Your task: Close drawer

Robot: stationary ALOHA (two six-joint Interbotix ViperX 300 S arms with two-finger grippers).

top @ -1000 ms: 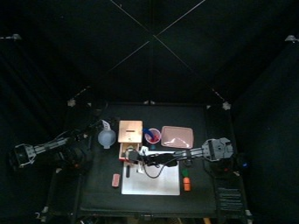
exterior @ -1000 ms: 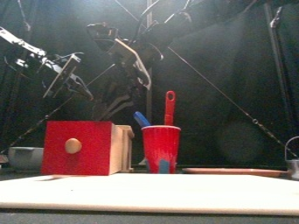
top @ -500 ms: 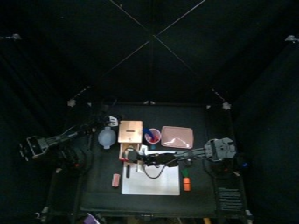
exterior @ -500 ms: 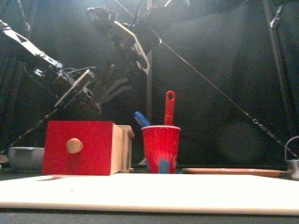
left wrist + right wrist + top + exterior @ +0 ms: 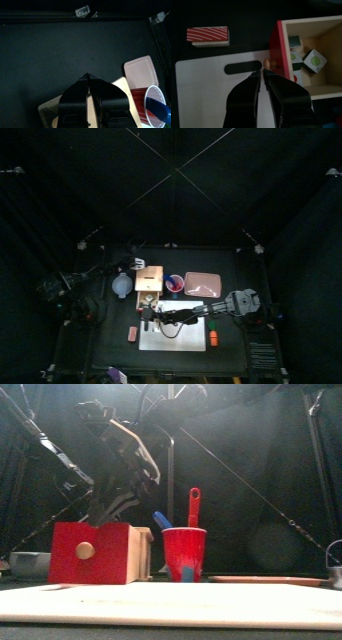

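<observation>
The drawer stands pulled out of its light-tan box, showing small blocks inside. Its red front carries a round wooden knob and faces the table's front. My right gripper hovers above the white sheet just in front of the knob, jaws narrowly open and holding nothing. In the top view the right gripper comes in from the right. My left gripper hangs behind the box near the table's back, shut and empty; the top view shows the left gripper beside the box.
A red cup with a red and a blue utensil stands right of the box. A pink tray lies further right. A white sheet with a handle slot covers the front. A red striped block lies beside it.
The left arm has swung toward the table's back and come down behind the box. The right gripper has stayed in front of the drawer, its jaws a little narrower.
</observation>
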